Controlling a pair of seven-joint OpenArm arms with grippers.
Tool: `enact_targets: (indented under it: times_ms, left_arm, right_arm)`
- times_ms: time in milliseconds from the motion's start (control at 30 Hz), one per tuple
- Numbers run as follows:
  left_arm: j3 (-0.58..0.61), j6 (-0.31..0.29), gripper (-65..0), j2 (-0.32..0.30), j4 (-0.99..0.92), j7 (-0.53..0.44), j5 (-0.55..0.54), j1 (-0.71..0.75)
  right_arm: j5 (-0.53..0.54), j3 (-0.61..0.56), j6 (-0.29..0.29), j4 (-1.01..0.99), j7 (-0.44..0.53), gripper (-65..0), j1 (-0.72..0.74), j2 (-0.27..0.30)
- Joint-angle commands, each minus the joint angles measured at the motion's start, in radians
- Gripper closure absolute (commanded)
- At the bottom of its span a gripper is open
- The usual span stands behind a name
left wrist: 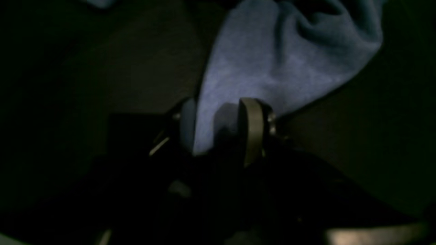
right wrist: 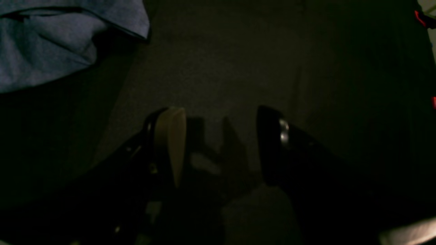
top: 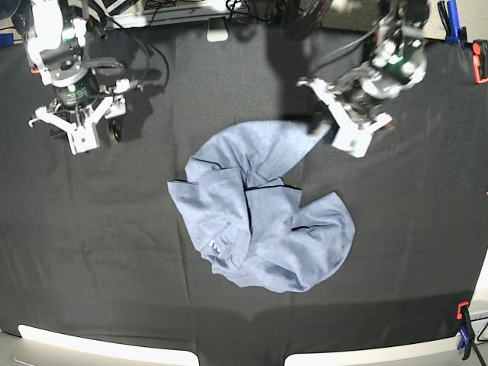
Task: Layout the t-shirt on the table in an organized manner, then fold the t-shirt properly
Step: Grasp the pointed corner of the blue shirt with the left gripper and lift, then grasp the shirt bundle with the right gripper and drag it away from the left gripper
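Note:
The light blue-grey t-shirt (top: 267,221) lies crumpled in the middle of the black table (top: 114,252), with a small white tag (top: 213,245) showing at its lower left. My left gripper (top: 332,128) is at the shirt's upper right tip. In the left wrist view a flap of the shirt (left wrist: 272,68) runs down between the parted jaws of the left gripper (left wrist: 219,103), resting against one finger with a gap on the other side. My right gripper (top: 78,130) is far off at the table's back left. In its wrist view the right gripper (right wrist: 221,117) stands wide open over bare cloth, the shirt (right wrist: 44,44) well away.
Red (top: 480,65) and blue (top: 450,19) clamps hold the cloth at the back right edge, and another clamp (top: 463,324) sits at the front right. A red clamp (right wrist: 420,18) shows in the right wrist view. Cables (top: 175,11) lie beyond the back edge.

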Motion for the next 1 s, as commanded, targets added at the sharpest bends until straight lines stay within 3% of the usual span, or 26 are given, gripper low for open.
enact_targets:
  times_ms: [0, 133, 233, 400, 533, 633, 800, 967]
  left_arm:
    - [0.023, -0.008, -19.6, -0.002, 0.004, -0.013, 0.008, -0.013]
    - [0.098, 0.038, -17.4, -0.002, -0.034, -0.013, 0.119, -0.037]
    - [0.101, 0.053, 0.0, -0.003, -0.034, 0.004, 0.131, -0.037]
    - [0.050, 0.053, 0.0, -0.006, -0.019, 0.069, 0.146, -0.015]
    - [-0.114, 0.053, 0.0, -0.006, 0.043, 0.048, 0.141, 0.080]
    - [-0.278, 0.052, 0.0, -0.006, 0.094, 0.012, 0.071, 0.172]
    - [-0.485, -0.057, 0.0, -0.005, 0.117, 0.006, -0.085, 0.288]
    - [-0.554, -0.119, 0.0, -0.005, 0.117, 0.005, -0.166, 0.361]
  right_arm:
    - [0.000, 0.007, -0.003, 0.018, 0.023, -32.7, 0.002, 0.011]
    - [-0.001, 0.007, -0.003, 0.018, 0.023, -32.7, 0.002, 0.011]
    - [-0.001, 0.007, -0.003, 0.018, 0.023, -32.7, 0.002, 0.011]
    - [-0.001, 0.007, -0.004, 0.018, 0.023, -32.7, 0.002, 0.011]
    - [0.000, 0.007, -0.004, 0.018, 0.023, -32.7, 0.002, 0.011]
    - [0.004, 0.006, -0.004, 0.018, 0.023, -32.7, 0.003, 0.011]
    - [0.064, 0.006, -0.003, 0.018, 0.023, -32.7, 0.005, 0.011]
    - [0.162, -0.015, 0.024, 0.018, 0.023, -32.7, 0.012, 0.008]
